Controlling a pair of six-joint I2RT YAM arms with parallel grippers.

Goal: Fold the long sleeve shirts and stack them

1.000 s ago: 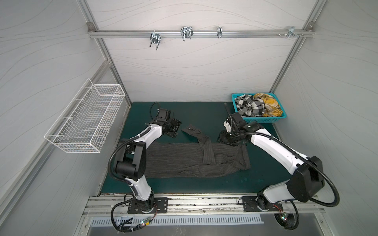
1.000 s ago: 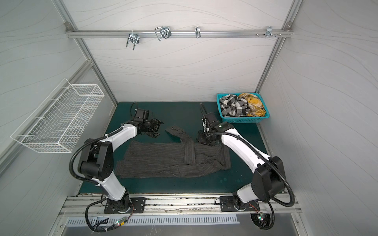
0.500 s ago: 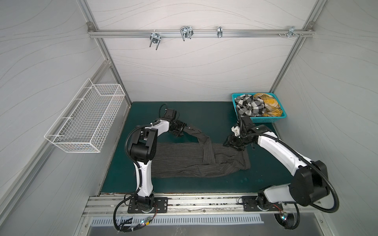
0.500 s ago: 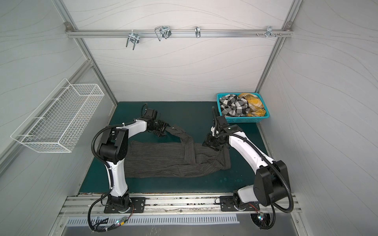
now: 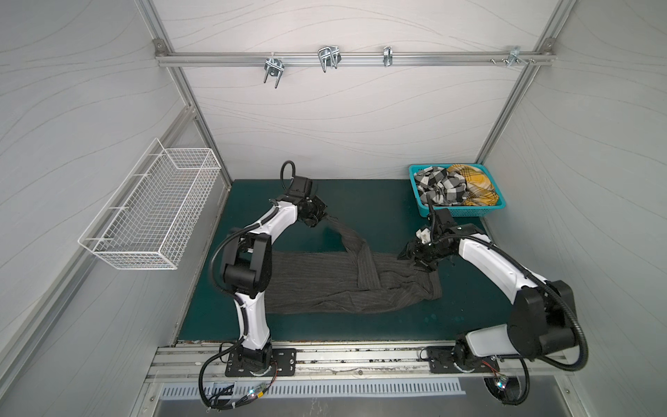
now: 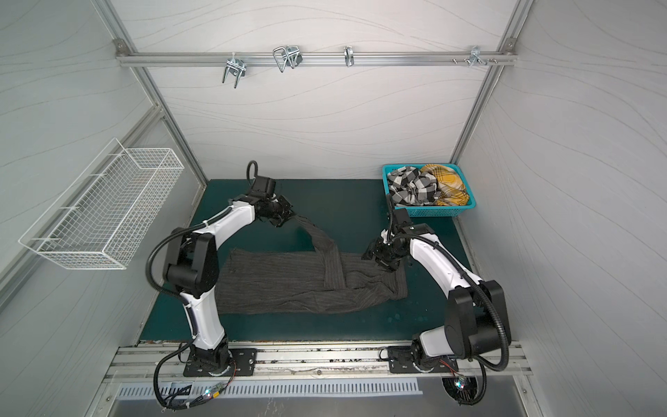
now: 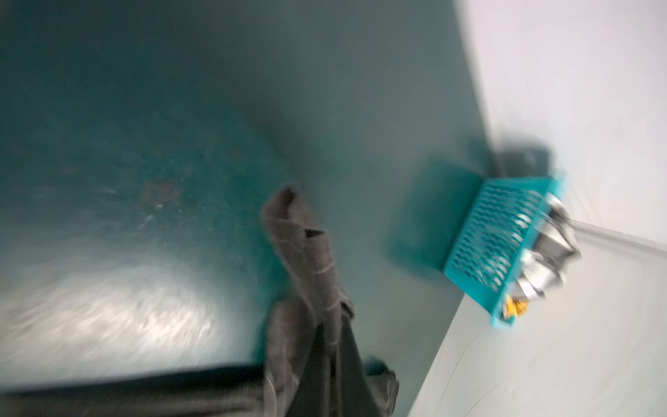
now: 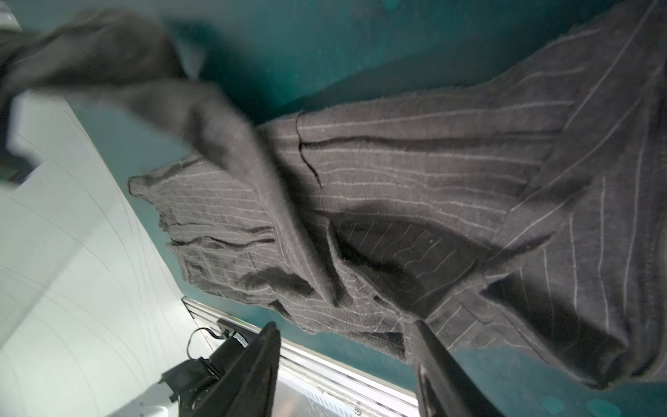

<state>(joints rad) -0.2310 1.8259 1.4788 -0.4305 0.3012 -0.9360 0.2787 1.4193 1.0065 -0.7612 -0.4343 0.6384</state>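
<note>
Wrist-side only, right gripper gapes at grey shirt.

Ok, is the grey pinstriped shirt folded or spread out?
Spread out: the grey shirt lies stretched flat along the mat, one sleeve held out by the left gripper.

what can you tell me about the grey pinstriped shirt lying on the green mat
The grey pinstriped shirt is charcoal cloth with thin pale stripes. Its body lies spread but wrinkled on the green mat, bunched at its right end. One sleeve crosses over the body and stretches toward the back left, where the left tool is shut on its end. The right tool stands open at the bunched edge; contact is unclear.
</note>
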